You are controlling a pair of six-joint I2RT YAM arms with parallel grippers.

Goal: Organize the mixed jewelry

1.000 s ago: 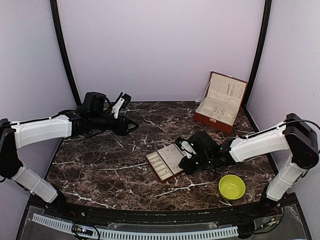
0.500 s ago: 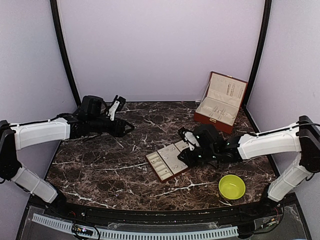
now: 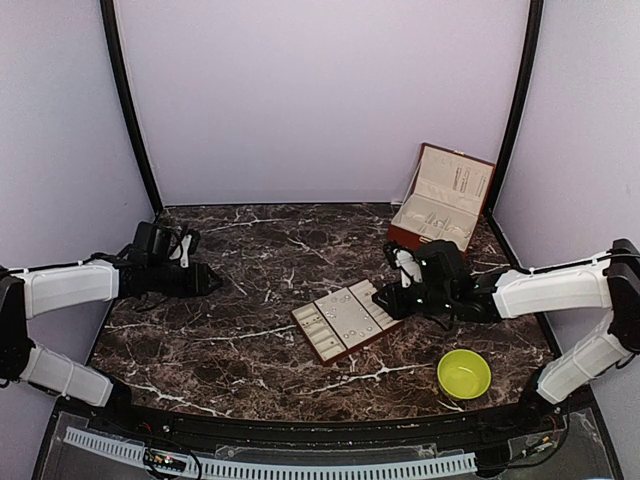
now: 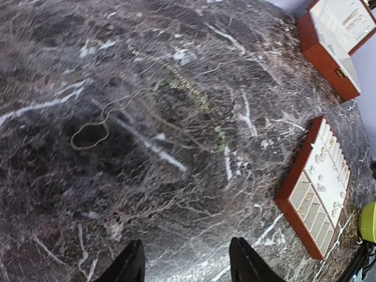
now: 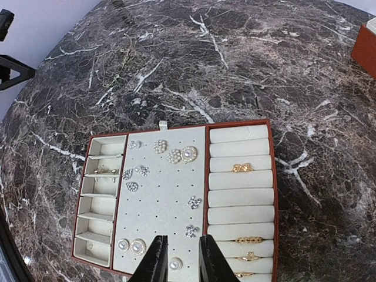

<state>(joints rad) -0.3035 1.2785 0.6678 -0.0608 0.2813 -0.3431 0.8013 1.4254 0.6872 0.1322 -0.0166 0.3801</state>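
Note:
The cream-lined compartment tray (image 3: 355, 347) lies mid-table. In the right wrist view its rim (image 5: 235, 123) frames silvery and pearl studs (image 5: 176, 154) on the middle pad and gold rings (image 5: 242, 167) in the right rolls. My right gripper (image 5: 179, 261) hovers over the tray's near end, jaws slightly apart and empty, with a pearl stud lying on the pad below the gap. It shows at the tray's right edge in the top view (image 3: 388, 300). My left gripper (image 4: 187, 265) is open and empty above bare marble at the left (image 3: 207, 280). A thin chain loop (image 4: 88, 136) and a longer chain (image 4: 176, 82) lie ahead of it.
The reddish-brown jewelry box (image 3: 440, 212) stands open at the back right and also shows in the left wrist view (image 4: 329, 56). The yellow-green bowl (image 3: 463, 373) sits near the front right. Purple walls close in the table at the back and sides.
My left arm has pulled back to the left and nearer, away from the table's middle. My right gripper has moved right and back, from over the tray to its right edge.

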